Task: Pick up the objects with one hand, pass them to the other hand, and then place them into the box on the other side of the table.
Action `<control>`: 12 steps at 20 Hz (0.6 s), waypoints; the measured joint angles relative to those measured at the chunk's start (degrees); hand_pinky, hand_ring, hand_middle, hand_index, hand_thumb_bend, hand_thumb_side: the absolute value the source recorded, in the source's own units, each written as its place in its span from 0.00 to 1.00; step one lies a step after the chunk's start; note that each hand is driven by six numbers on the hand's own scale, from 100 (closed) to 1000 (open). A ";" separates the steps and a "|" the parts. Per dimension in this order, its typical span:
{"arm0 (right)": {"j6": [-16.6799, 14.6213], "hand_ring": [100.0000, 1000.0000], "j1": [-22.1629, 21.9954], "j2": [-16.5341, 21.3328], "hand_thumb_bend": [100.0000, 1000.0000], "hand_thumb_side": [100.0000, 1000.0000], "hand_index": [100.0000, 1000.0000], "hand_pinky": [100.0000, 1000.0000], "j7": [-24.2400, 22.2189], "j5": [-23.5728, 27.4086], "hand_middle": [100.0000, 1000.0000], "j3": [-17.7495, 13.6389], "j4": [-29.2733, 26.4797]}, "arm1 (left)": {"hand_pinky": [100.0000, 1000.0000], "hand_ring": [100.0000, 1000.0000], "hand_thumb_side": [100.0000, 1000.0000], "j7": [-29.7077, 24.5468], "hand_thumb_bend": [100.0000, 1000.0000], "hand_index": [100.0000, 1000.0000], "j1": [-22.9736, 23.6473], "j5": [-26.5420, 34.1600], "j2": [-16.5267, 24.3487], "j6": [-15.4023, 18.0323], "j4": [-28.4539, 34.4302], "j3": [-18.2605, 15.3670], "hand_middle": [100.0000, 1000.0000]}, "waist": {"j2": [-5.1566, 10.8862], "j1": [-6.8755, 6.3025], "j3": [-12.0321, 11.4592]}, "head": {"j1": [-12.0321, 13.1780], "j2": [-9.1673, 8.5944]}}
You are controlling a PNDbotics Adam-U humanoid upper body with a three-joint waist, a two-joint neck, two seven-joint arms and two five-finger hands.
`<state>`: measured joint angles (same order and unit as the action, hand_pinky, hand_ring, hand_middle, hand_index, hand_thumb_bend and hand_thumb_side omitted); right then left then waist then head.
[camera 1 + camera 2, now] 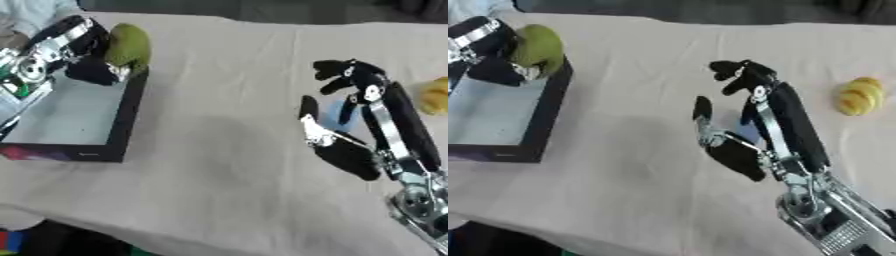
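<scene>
The step in hand looks like the release into the box (122,120): the left hand (496,60) holds a green, rounded object (538,49) right at the box's far right corner, above the black wall, its fingers curled round the object's left side. To do it well, I judge the hand should carry the green object a little further inward, over the box's pale floor and away from the wall, lower it until it is near the floor, and only then uncurl the fingers, so that the round thing does not catch the rim and roll out onto the surface (640,165). The left arm comes in over the box's far left side, silver joints showing, the hand pointing toward the box's right wall. The right hand (346,117) hangs well to the right of the box over the cloth-covered surface, fingers half curled in an open C shape, thumb set out toward the box, gripping nothing; a small pale blue patch shows between its fingers, too unclear to name. A yellow object (857,96) lies further right of the box, beyond the right hand, not yet taken up.
</scene>
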<state>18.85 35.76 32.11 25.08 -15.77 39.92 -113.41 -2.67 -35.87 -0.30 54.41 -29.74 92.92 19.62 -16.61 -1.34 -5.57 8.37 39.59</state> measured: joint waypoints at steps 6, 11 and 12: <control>-0.32 0.59 -0.32 0.15 0.00 0.31 0.78 0.23 0.62 0.23 0.63 -0.23 0.00 | 0.39 0.25 0.04 0.07 0.13 0.22 1.59 -1.70 0.51 -0.96 -2.56 -2.21 0.17 | -0.05 0.43 -0.02 | 0.10 0.00; -0.35 0.59 -0.45 0.16 0.00 0.30 0.78 0.23 0.85 0.39 0.63 -0.31 0.00 | 0.71 0.57 0.06 -0.86 0.36 0.55 2.06 -4.29 0.57 -1.99 -4.87 -2.87 0.52 | -0.10 0.39 0.00 | 0.13 0.00; -0.36 0.59 -0.45 0.16 0.00 0.30 0.78 0.22 0.87 0.40 0.63 -0.31 0.00 | 0.77 0.64 0.06 -1.60 0.39 0.62 2.18 -5.15 0.57 -2.16 -5.30 -2.87 0.58 | -0.11 0.39 0.02 | 0.14 0.00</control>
<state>18.49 35.30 32.28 25.95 -15.38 39.61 -113.41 -4.27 -33.69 -5.44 54.98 -31.90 87.62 16.74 -16.72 -0.95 -5.55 8.50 39.59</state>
